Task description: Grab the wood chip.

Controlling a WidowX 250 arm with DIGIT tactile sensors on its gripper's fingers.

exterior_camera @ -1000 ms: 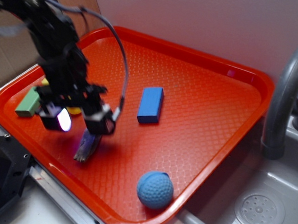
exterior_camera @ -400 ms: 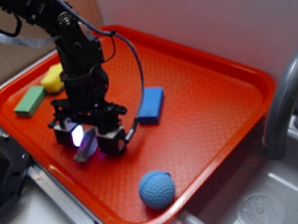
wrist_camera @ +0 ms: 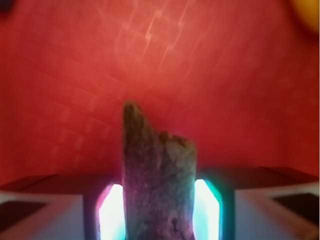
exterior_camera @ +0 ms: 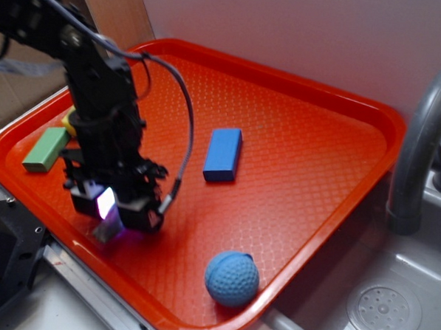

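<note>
The gripper [exterior_camera: 115, 206] hangs low over the near left part of the red tray [exterior_camera: 315, 185], close to the front rim, with its black arm [exterior_camera: 98, 92] rising up and to the left and a grey cable [exterior_camera: 185, 111] looping off its right side. The wood chip [wrist_camera: 157, 185] sits between the two lit fingers [wrist_camera: 111, 212]: in the wrist view the glowing pads press right against both of its flanks, so the jaws are nearly closed with the chip clamped between them. The chip is rough and grey-brown, with a jagged tip that points away from the camera over the tray's textured floor. From the exterior view only its lower end shows [exterior_camera: 106, 231], poking out beneath the gripper near the tray surface (whether it still touches the tray cannot be told, as that spot is dim and blurred).

A blue block [exterior_camera: 223, 155] lies near the tray's middle, well apart from the gripper on its right. A green block [exterior_camera: 45, 149] lies by the tray's left rim, behind the arm, with a yellow thing [exterior_camera: 69, 121] just beyond it, mostly hidden. A blue dimpled ball [exterior_camera: 231, 279] rests near the front right rim. A grey faucet [exterior_camera: 421, 146] curves up past the tray's right edge, over a sink [exterior_camera: 390, 307].
</note>
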